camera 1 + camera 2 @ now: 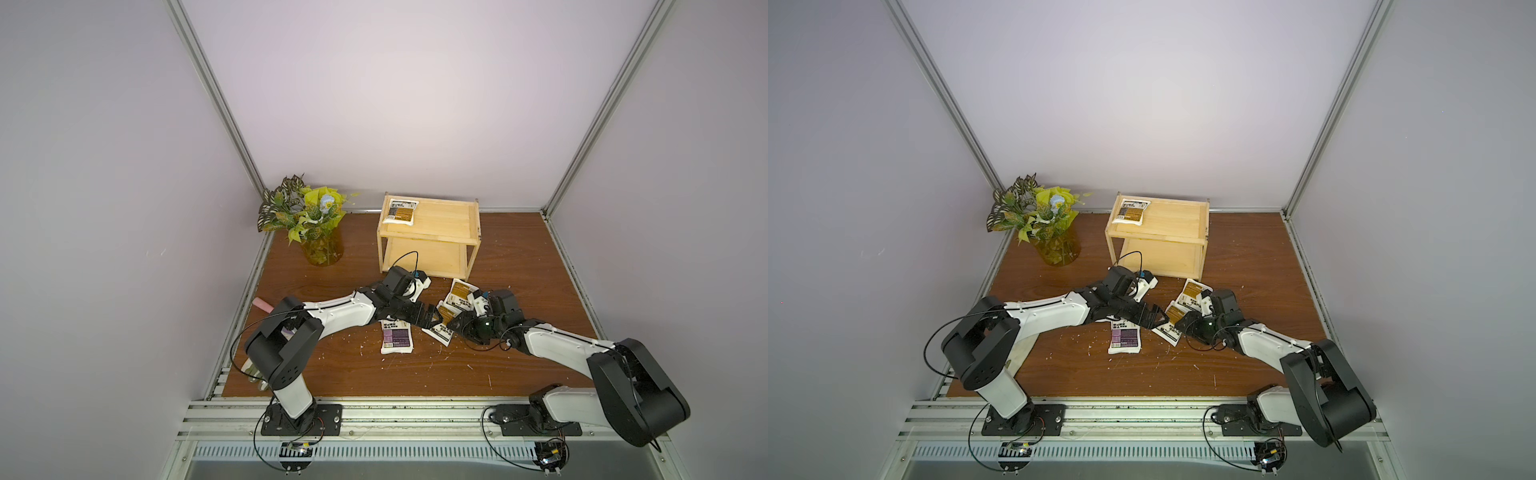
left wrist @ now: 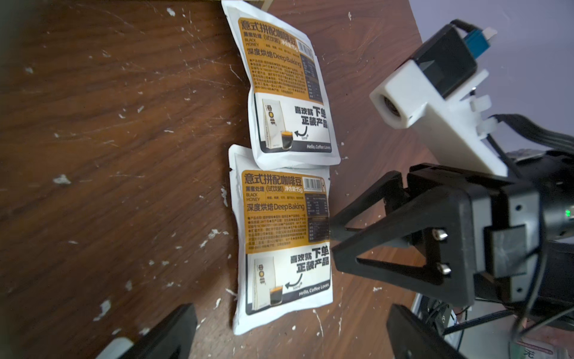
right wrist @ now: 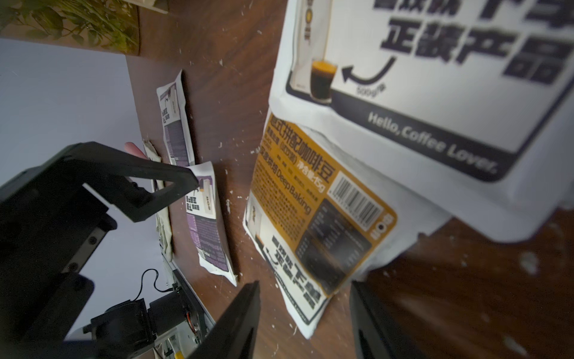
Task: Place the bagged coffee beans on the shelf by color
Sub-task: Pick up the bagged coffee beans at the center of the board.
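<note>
A brown counter carries a pale two-tier shelf at the back, with one orange pouch already on its top tier, in the left rear corner. Two arms reach to the middle of the counter, in front of the shelf. Two more orange pouches lie flat there, the far pouch overlapping one end of the near pouch. A purple pouch lies just beside them, and a second purple pouch shows in the right wrist view. The right pincer is half open, straddling the near pouch's edge without gripping it. The left pincer hovers close by, wide open and empty, facing the same pouch. To do this step well, the right pincer should close squarely on that edge and lift slowly so the far pouch slides off, with the left pincer kept clear.
</note>
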Robot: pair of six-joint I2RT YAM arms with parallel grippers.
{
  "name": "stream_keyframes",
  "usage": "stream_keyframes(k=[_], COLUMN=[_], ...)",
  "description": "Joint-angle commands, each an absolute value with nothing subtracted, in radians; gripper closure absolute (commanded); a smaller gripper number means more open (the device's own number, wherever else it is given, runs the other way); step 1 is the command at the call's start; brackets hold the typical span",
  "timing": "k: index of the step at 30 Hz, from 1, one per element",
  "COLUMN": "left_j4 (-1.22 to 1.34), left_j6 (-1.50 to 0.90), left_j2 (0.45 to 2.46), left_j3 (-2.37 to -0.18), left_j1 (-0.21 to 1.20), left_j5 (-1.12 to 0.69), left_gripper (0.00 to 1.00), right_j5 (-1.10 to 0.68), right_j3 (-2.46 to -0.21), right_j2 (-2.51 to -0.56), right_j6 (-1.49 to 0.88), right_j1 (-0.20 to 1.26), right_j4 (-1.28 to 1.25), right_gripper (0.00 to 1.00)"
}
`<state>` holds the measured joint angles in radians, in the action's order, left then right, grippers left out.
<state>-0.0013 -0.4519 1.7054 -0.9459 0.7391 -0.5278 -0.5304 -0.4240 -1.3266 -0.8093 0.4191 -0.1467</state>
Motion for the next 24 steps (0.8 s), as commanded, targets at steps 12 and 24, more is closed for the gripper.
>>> stream_keyframes(k=[12, 24], left_j4=[0.007, 0.019], left_j6=[-0.438, -0.443], left_j2=[1.801, 1.855], left_j3=[-1.005, -1.025], left_j1=[0.748, 0.747], left_j5=[-0.662, -0.749], left_gripper=[0.01, 0.02], right_j5=[-0.445, -0.485], right_j3=[-0.319, -0.299], right_j2=[-1.273, -1.345], right_j6=[-0.901, -0.935], right_j1=[0.426, 0.428], right_j4=[-0.246, -0.360], right_gripper=[0.49, 0.52])
